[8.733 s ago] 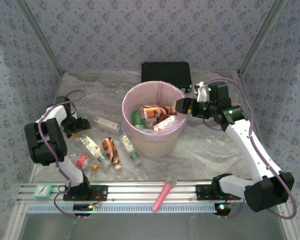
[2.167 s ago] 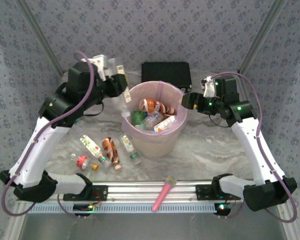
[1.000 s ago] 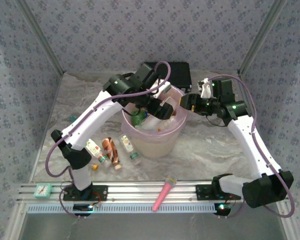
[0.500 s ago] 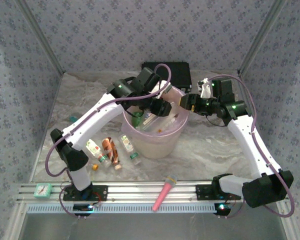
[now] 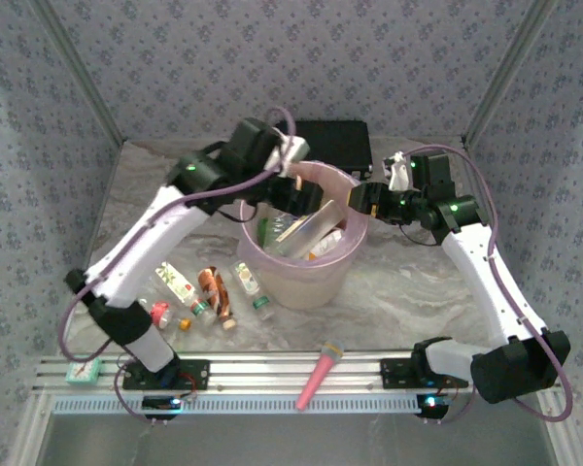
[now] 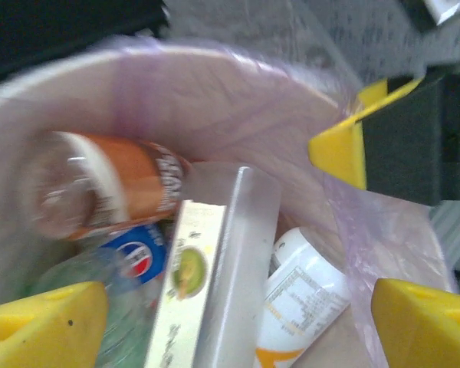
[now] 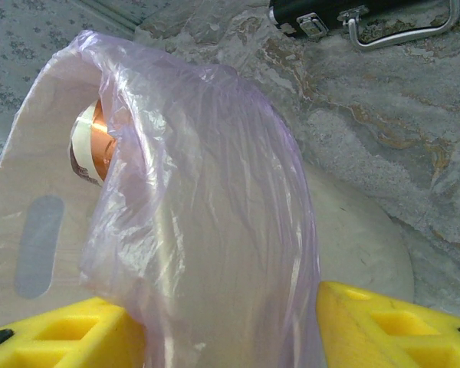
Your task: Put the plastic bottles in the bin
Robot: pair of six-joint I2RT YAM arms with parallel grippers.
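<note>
Lying on the grey marble table point(image 5: 418, 282) at the left are some small plastic bottles point(image 5: 214, 291), close to the round cream bin with a thin pink plastic bag inside point(image 5: 272, 267). Over the bin, the left gripper point(image 6: 236, 322) has its yellow fingers spread wide and holds nothing, and a clear square bottle with a cream label point(image 6: 207, 268) leans inside on other bottles. At the right, the right gripper point(image 7: 226, 333) has its fingers apart on both sides of the bin's rim and bag.
</note>
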